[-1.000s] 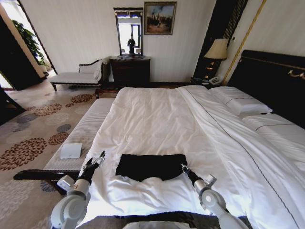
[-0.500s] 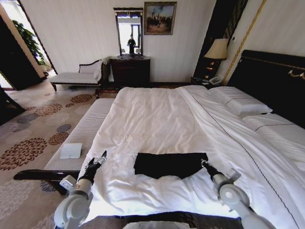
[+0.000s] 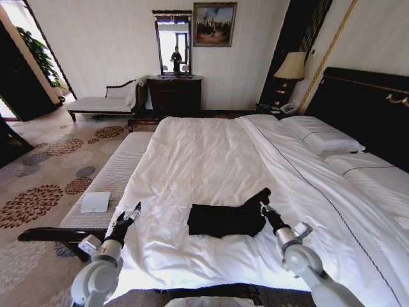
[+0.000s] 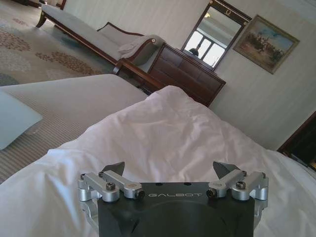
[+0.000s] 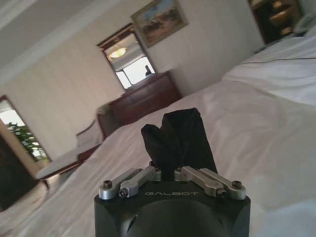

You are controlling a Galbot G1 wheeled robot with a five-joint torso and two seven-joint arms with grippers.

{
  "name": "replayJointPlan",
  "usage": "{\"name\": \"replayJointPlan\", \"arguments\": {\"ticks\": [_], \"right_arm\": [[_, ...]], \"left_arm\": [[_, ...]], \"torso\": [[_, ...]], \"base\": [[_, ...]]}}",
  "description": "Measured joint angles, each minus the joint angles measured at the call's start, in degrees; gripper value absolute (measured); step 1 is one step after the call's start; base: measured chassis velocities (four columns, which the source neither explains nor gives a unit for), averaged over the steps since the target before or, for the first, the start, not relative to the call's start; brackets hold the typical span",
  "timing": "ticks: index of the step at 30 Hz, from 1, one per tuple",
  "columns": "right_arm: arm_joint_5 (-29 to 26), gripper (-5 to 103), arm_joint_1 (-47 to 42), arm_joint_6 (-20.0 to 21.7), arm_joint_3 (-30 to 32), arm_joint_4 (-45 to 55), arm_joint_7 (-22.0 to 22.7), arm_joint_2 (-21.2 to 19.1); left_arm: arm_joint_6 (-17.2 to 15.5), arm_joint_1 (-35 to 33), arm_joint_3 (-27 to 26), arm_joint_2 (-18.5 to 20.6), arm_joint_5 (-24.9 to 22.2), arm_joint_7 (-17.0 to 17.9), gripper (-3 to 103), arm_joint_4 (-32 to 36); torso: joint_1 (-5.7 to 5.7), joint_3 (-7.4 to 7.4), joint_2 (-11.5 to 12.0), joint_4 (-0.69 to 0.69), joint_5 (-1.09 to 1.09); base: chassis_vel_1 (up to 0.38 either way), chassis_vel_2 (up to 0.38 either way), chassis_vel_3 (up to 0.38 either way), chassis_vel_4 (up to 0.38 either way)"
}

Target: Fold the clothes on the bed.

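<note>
T-shirt (image 3: pixel 223 219) on bed (image 3: pixel 204 153), bench (image 3: pixel 112 179) left.

The clothes (image 3: pixel 223 219) lie folded on the bed (image 3: pixel 211 160), so any chest lettering is turned under and cannot be read. Their corner nearest the headboard (image 3: pixel 364 109) disappears between the closed tips of the right gripper (image 3: pixel 264 208); in the right wrist view the gripper's body covers the fabric's lower part. The bed's far side runs off the head view's right edge. The left gripper (image 4: pixel 170 169) hides the duvet beneath it.
</note>
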State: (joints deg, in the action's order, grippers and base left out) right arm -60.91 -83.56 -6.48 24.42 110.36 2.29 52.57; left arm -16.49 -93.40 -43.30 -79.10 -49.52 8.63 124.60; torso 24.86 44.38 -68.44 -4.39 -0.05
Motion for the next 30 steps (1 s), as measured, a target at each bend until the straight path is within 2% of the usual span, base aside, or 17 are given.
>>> {"name": "replayJointPlan", "arguments": {"ticks": [2, 3, 8, 9, 11, 14, 15, 17, 30], "right_arm": [[0.94, 6, 2.12, -1.45, -4.09, -1.12, -2.87, -0.66], [0.94, 6, 2.12, -1.45, -4.09, -1.12, -2.87, -0.66], [2.71, 6, 6.74, -2.21, -14.87, -2.02, -6.18, -3.81], [2.71, 6, 6.74, -2.21, -14.87, -2.02, -6.18, -3.81], [3.27, 6, 9.79, -2.2, -19.31, -1.95, -7.2, -4.56], [3.91, 6, 13.15, -1.99, -23.19, -2.5, -8.0, -4.64], [4.19, 6, 18.49, -1.2, -29.09, -4.31, -8.27, -3.94], [4.64, 6, 21.08, -1.13, -32.27, -6.44, -8.78, -3.14], [7.09, 6, 23.83, -1.78, -35.5, -13.8, -9.36, -0.39]], "left_arm": [[-0.17, -0.07, -0.13, 0.6, -0.32, 0.36, 100, 0.02], [-0.17, -0.07, -0.13, 0.6, -0.32, 0.36, 100, 0.02], [-0.32, -0.93, -1.82, 1.91, -1.14, 0.58, 100, 0.01], [-0.32, -0.93, -1.82, 1.91, -1.14, 0.58, 100, 0.01], [-0.33, -1.28, -2.72, 2.16, -1.57, 0.59, 100, 0.03], [-0.33, -1.49, -3.2, 2.22, -1.81, 0.6, 100, 0.07], [-0.31, -1.66, -3.51, 2.19, -1.99, 0.58, 100, 0.13], [-0.28, -1.67, -3.5, 2.07, -2.01, 0.54, 100, 0.08], [-0.18, -1.98, -3.16, 1.85, -1.8, 0.48, 100, -0.2]], "torso": [[0.0, 0.0, 0.0, -0.02, 0.0], [0.0, 0.0, 0.0, -0.02, 0.0], [0.0, 0.0, 0.0, -0.02, 0.0], [0.0, 0.0, 0.0, -0.02, 0.0], [0.0, 0.0, 0.0, -0.02, 0.0], [0.0, 0.0, 0.0, -0.01, 0.0], [0.0, 0.0, 0.0, 0.0, 0.0], [0.0, 0.0, 0.0, -0.01, 0.0], [0.0, 0.0, 0.0, -0.02, 0.01]], "base": [[0.0, 0.0, 0.0, 0.0], [0.0, 0.0, 0.0, 0.0], [0.0, 0.0, 0.0, 0.0], [0.0, 0.0, 0.0, 0.0], [0.0, 0.0, 0.0, 0.0], [0.0, 0.0, 0.0, 0.0], [0.0, 0.0, 0.0, 0.0], [0.0, 0.0, 0.0, 0.0], [0.0, 0.0, 0.0, 0.0]]}}
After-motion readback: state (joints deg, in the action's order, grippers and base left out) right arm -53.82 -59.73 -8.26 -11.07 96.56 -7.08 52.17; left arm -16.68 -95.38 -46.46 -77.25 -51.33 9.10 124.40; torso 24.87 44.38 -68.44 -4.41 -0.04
